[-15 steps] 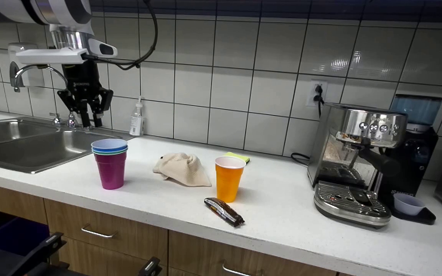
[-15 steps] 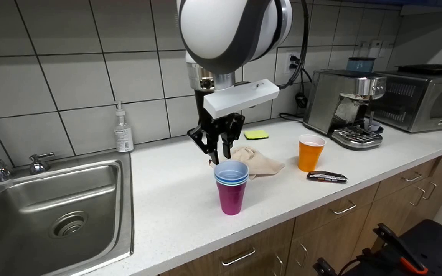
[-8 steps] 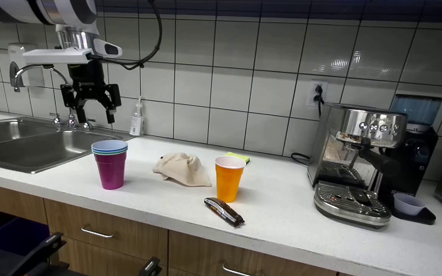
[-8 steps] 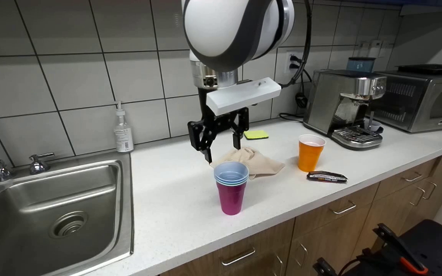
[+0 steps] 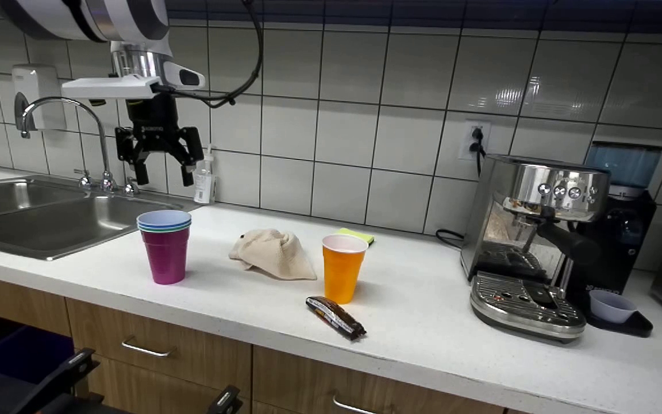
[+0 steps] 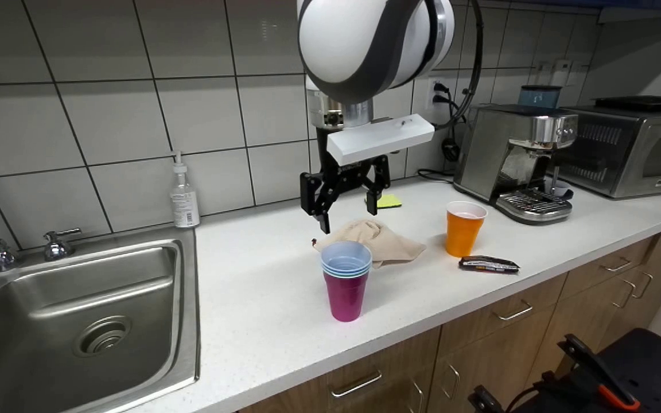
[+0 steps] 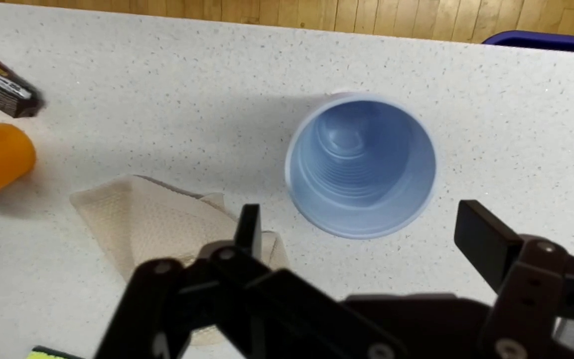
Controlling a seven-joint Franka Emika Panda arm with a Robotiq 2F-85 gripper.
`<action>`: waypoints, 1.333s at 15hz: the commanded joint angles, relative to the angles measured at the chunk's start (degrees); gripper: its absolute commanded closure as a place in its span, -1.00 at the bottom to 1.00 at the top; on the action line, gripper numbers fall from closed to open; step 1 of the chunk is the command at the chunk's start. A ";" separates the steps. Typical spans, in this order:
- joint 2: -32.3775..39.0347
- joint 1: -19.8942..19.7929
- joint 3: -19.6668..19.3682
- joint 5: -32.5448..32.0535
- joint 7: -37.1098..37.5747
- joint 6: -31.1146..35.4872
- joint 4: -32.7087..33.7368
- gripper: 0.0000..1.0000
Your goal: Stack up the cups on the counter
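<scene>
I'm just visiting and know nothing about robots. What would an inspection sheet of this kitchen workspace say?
Surface: long, speckled grey-white counter, wood-fronted drawers below.
Job's things: purple plastic cup upright, blue plastic cup nested inside, a green rim showing between; orange plastic cup stands upright, apart from them.
Clutter: crumpled beige cloth, dark wrapped bar, flat yellow-green pad.
Gripper: black two-fingered gripper, open, hovers above the counter, holding nothing.
Cables: black cable loops beside the white robot arm; black plugs sit in a white wall outlet.
Surroundings: white tiled wall, steel sink, silver espresso machine, clear pump bottle.
</scene>
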 commanded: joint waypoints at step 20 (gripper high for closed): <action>-1.63 -12.21 -15.38 6.84 -25.81 9.13 -6.18 -1.00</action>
